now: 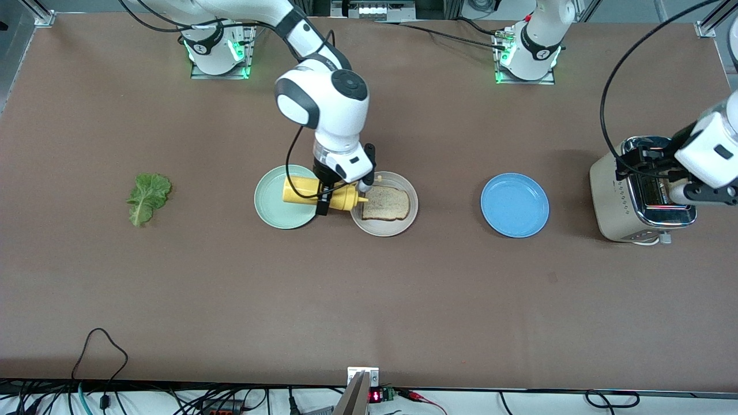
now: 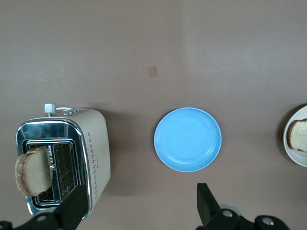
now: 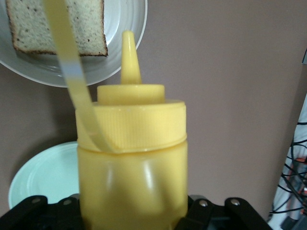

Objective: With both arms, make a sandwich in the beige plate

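Observation:
One bread slice (image 1: 386,203) lies on the beige plate (image 1: 383,229) mid-table. My right gripper (image 1: 330,199) is shut on a yellow squeeze bottle (image 1: 300,190), held on its side over the gap between the mint green plate (image 1: 277,214) and the beige plate, nozzle toward the bread. In the right wrist view the bottle (image 3: 132,158) fills the jaws, with the bread (image 3: 57,24) past its tip. A second slice (image 2: 32,171) stands in the toaster (image 2: 93,153). My left gripper (image 2: 139,206) hangs open over the toaster. The lettuce leaf (image 1: 148,197) lies toward the right arm's end.
A blue plate (image 1: 514,205) sits between the beige plate and the toaster (image 1: 620,207), which stands at the left arm's end of the table. Cables run along the table edge nearest the front camera.

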Motion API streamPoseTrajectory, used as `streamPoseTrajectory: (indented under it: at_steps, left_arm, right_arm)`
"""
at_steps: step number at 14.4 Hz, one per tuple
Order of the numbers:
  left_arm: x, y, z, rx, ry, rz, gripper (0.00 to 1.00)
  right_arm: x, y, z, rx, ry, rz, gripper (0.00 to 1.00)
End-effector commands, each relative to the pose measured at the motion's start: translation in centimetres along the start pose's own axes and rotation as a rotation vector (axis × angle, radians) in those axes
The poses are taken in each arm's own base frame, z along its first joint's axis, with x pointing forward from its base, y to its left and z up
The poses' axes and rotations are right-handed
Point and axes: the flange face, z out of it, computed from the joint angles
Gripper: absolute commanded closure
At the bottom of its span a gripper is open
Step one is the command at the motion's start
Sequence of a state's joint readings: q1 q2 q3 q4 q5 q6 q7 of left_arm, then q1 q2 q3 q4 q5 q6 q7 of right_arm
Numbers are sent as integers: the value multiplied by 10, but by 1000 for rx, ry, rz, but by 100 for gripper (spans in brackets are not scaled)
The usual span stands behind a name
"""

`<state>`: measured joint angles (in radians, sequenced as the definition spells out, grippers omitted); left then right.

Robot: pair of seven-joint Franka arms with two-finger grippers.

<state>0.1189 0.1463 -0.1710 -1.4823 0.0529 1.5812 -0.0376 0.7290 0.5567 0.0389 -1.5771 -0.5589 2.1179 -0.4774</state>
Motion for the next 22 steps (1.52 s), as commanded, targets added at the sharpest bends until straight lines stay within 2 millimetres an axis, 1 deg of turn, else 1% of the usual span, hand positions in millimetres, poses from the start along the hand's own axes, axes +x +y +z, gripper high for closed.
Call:
streamPoseTrajectory:
  at_steps: [1,4,5,8,10,11,13,15,19,20,22]
  left_arm:
    - [-30,-10,0,-15,32,-22,0]
    - [-30,-7,2,0,24,94,0]
    - [-29,-6,2,3,24,96,0]
    - [-30,-9,3,1,14,90,0]
    - [-30,-9,1,0,17,87,0]
    - [-30,-13,2,1,16,81,0]
    - [-30,-15,2,0,16,87,0]
    - [-30,-13,2,0,15,81,0]
    - [-30,-12,2,0,15,82,0]
    - [-29,-13,3,-1,15,81,0]
    - [-29,-13,3,-1,15,81,0]
  right_arm:
    - [10,2,1,-58,-85,-45,63]
    - [24,-17,7,-92,-148,-111,63]
    - [29,-20,7,-115,-163,-115,63]
    - [50,-42,26,-151,-217,-139,62]
    - [58,-52,36,-162,-234,-149,61]
    - [63,-60,42,-173,-241,-144,61]
    - [70,-69,48,-177,-244,-133,61]
    - [67,-66,49,-178,-250,-129,61]
    - [68,-57,40,-191,-236,-120,61]
    - [67,-49,33,-196,-226,-105,60]
    - [59,-32,26,-181,-207,-59,60]
